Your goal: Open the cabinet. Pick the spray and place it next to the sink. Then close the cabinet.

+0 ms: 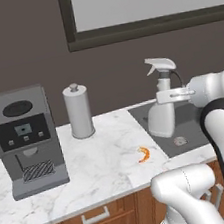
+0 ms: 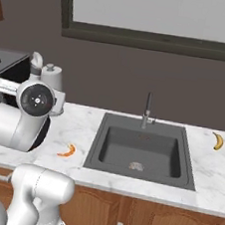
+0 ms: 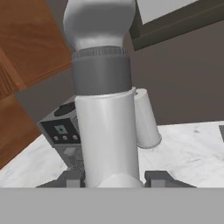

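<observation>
Spray (image 1: 162,112) pinched at its neck by gripper (image 1: 168,96), upright in the air left of the sink, near paper towel roll (image 1: 78,111).

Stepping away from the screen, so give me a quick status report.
Gripper shut on pale translucent spray bottle, held upright near dark grey sink basin. Small orange item lies on marble counter beside sink.
</observation>
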Controlling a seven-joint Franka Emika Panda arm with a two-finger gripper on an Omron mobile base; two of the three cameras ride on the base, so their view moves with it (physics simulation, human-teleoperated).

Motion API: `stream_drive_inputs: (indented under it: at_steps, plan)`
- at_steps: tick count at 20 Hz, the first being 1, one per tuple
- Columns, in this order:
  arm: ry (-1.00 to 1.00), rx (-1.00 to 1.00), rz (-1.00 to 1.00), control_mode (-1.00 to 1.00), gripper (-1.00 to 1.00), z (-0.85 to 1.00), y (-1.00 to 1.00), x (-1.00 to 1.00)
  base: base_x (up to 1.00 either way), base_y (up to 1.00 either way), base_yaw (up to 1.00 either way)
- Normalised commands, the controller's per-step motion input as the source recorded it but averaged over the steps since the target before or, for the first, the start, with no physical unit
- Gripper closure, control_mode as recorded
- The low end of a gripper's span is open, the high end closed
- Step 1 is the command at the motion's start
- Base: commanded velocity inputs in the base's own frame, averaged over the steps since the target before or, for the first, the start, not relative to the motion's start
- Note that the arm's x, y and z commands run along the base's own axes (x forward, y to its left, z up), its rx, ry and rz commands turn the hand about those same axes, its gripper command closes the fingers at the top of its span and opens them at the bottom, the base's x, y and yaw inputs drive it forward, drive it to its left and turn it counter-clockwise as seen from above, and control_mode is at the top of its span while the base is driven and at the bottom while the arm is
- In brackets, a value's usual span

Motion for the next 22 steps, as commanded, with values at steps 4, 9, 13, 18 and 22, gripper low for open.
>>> stream_drive_inputs:
  at_steps: [4,9,13,18,22]
  plan:
    - [0.00,0.00,0.00,1.00,1.00,0.00,0.00,0.00,0.09,-0.05,0.02]
    - [0.00,0.00,0.00,1.00,1.00,0.00,0.00,0.00,0.00,0.00,0.00]
    - [0.00,0.00,0.00,1.00,1.00,0.00,0.00,0.00,0.00,0.00,0.00]
    - [0.00,0.00,0.00,1.00,1.00,0.00,0.00,0.00,0.00,0.00,0.00]
    - [0.00,0.00,0.00,1.00,1.00,0.00,0.00,0.00,0.00,0.00,0.00]
